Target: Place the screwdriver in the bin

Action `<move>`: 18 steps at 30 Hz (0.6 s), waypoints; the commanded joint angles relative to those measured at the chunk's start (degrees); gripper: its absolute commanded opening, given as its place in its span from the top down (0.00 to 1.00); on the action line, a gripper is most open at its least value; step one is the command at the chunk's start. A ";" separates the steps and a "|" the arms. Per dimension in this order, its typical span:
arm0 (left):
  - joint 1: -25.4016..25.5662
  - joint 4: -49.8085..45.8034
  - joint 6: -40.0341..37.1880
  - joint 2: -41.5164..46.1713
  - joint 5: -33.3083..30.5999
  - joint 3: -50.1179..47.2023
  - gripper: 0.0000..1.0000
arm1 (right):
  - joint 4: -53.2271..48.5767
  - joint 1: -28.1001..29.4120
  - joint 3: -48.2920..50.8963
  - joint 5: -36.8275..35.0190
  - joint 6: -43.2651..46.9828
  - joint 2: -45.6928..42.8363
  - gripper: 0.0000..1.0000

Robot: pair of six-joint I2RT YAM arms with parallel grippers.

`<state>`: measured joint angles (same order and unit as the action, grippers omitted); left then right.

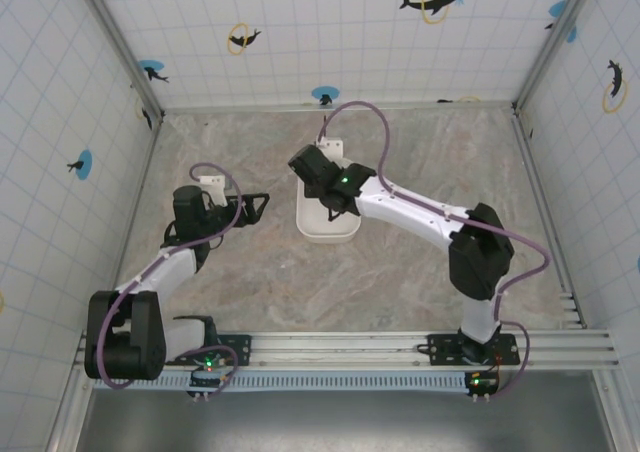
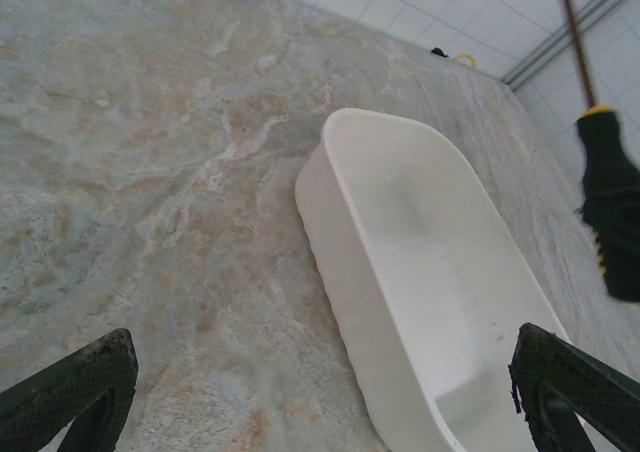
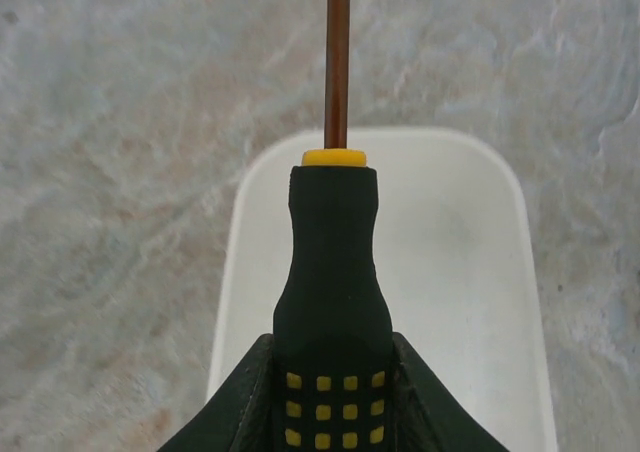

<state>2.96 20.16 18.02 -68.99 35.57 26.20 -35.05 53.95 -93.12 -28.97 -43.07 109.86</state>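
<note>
Right wrist view gives us the screwdriver (image 3: pixel 334 302), its black handle clenched in the right gripper (image 3: pixel 334 397) above the white bin (image 3: pixel 470 272), with the shaft tip cut off at the frame edge. We see the left gripper (image 2: pixel 320 372) spread wide and empty, beside the bin on the marbled table (image 2: pixel 150 172).

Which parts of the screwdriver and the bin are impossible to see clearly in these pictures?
1. Tip of the screwdriver: in the right wrist view, the shaft is cut off by the top edge.
2. Near end of the bin: in the right wrist view, hidden behind the handle and the right gripper.
3. Far end of the bin: in the top view, covered by the right gripper.
</note>
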 commanded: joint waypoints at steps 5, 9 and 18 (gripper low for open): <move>0.47 0.49 -0.95 0.82 0.61 -0.63 0.02 | -0.76 -1.85 2.41 8.40 -5.41 3.05 1.00; 0.43 0.32 -1.11 1.06 0.22 -0.78 0.02 | 0.09 -3.18 3.37 10.22 -5.44 4.21 1.00; 0.49 0.58 -1.21 0.10 0.20 -0.19 0.02 | 1.79 -5.31 3.21 13.08 -4.57 7.75 1.00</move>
<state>2.96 20.16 18.02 -68.99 35.53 25.96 -34.41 48.88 -90.13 -16.93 -47.33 116.16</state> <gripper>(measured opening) 0.976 0.283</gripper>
